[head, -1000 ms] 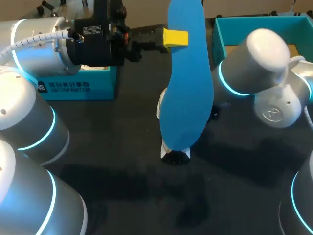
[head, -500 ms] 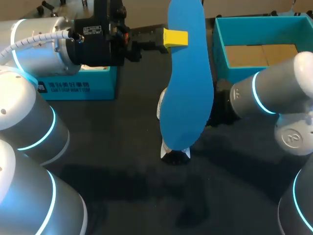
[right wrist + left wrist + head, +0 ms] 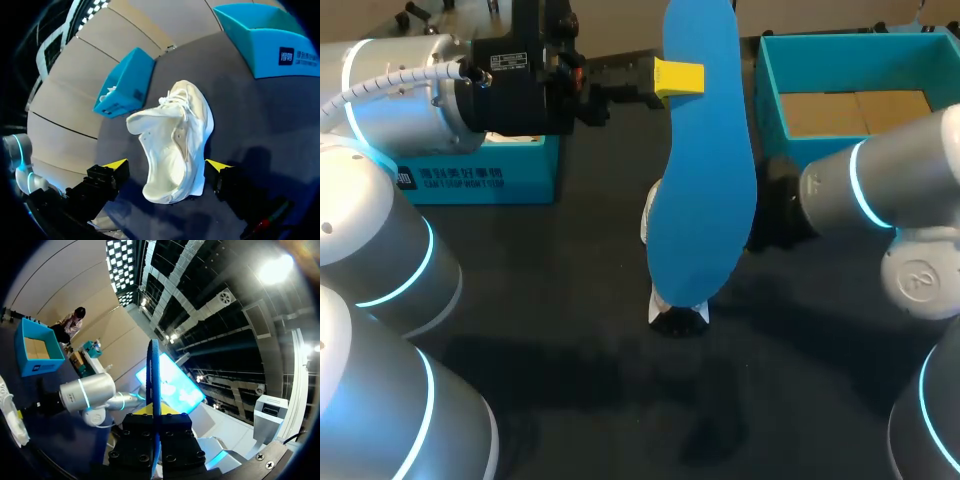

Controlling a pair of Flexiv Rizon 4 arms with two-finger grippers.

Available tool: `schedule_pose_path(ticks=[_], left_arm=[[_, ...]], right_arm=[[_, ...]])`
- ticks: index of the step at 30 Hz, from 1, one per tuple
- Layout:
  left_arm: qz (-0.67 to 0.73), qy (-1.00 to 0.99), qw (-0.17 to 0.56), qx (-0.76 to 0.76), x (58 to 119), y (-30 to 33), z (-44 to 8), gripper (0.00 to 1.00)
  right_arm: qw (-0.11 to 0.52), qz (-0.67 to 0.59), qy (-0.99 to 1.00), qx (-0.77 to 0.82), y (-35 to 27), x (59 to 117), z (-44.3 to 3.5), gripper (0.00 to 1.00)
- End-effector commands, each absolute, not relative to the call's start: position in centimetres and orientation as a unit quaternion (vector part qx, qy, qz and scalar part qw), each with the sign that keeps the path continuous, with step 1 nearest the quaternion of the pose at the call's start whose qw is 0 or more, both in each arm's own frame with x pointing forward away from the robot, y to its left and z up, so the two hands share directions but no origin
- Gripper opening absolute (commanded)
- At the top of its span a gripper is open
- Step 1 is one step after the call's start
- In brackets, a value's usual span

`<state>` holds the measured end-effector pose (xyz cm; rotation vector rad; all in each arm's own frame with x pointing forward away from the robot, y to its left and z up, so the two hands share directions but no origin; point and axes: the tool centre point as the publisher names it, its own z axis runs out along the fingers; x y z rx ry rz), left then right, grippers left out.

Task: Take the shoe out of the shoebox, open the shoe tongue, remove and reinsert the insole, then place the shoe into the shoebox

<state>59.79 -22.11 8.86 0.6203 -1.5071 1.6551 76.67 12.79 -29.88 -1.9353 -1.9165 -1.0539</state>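
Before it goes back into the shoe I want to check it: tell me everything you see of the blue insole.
The insole is blue, thin and flat, foot-shaped, likely foam. It is out of the shoe, held in the air by the left pincer, shut on it near one end. Edge-on in the left wrist view, it looks straight. From above, it hides most of the shoe.

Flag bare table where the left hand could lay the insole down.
Bare: the dark tabletop in front of the white sneaker, between both arms; also the strip between the left teal cardboard box and the sneaker. Crowded: the middle, where the open right hand straddles the sneaker under the blue foam insole, next to the open teal shoebox.
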Motion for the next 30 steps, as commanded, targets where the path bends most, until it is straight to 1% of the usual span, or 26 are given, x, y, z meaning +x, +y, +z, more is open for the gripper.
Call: schedule_pose_path(ticks=[1, 17, 26, 30], left_arm=[[0.654, -0.595, 0.398, 0.245, 59.8, -22.3, 8.8, 0.00], [0.654, -0.595, 0.398, 0.245, 59.8, -22.3, 8.8, 0.00], [0.654, -0.595, 0.398, 0.245, 59.8, -22.3, 8.8, 0.00], [0.654, -0.595, 0.398, 0.245, 59.8, -22.3, 8.8, 0.00]], right_arm=[[0.170, -0.395, -0.647, -0.629, 10.3, 76.3, -28.3, 1.00], [0.252, -0.471, -0.623, -0.572, 8.1, 78.6, -20.9, 1.00], [0.300, -0.487, -0.594, -0.565, 8.5, 80.4, -18.1, 1.00], [0.300, -0.487, -0.594, -0.565, 8.5, 80.4, -18.1, 1.00]])
